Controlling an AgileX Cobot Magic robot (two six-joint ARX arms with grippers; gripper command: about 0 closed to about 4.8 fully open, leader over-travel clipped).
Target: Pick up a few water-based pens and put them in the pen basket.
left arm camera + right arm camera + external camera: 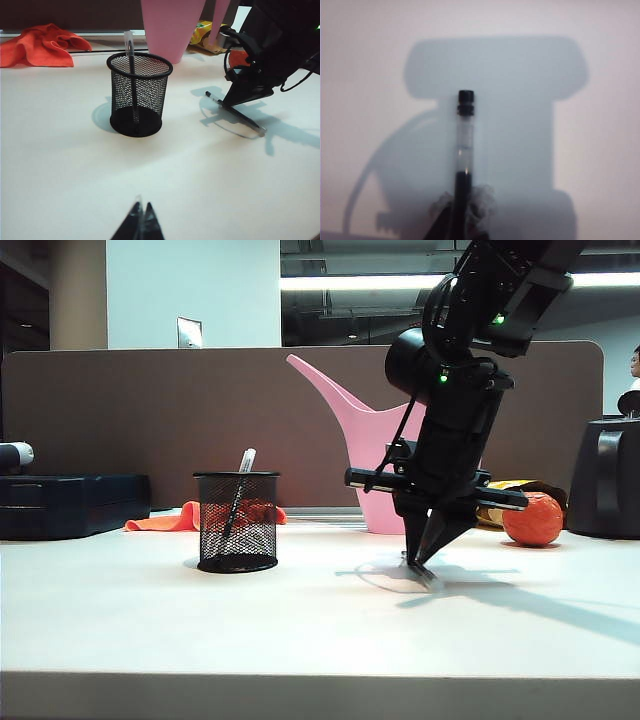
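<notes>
one pen (235, 111) is lying flat on the table (150, 620) at right of centre in the exterior view, its long axis slanting toward the lower right in the left wrist view, and the right gripper (420, 562) is clamping its barrel. the basket (237, 521), already holding a second pen (240, 485), is standing to the left of that grip, so the carry will probably be running leftward. the left gripper (140, 220), fingers together and empty, is sitting at the bottom edge of its own view, farther from the pen than the right.

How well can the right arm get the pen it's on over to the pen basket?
Probably yes: the right gripper is shut on the pen lying on the table, and bare tabletop separates it from the pen basket, whose mouth holds only one pen.
</notes>
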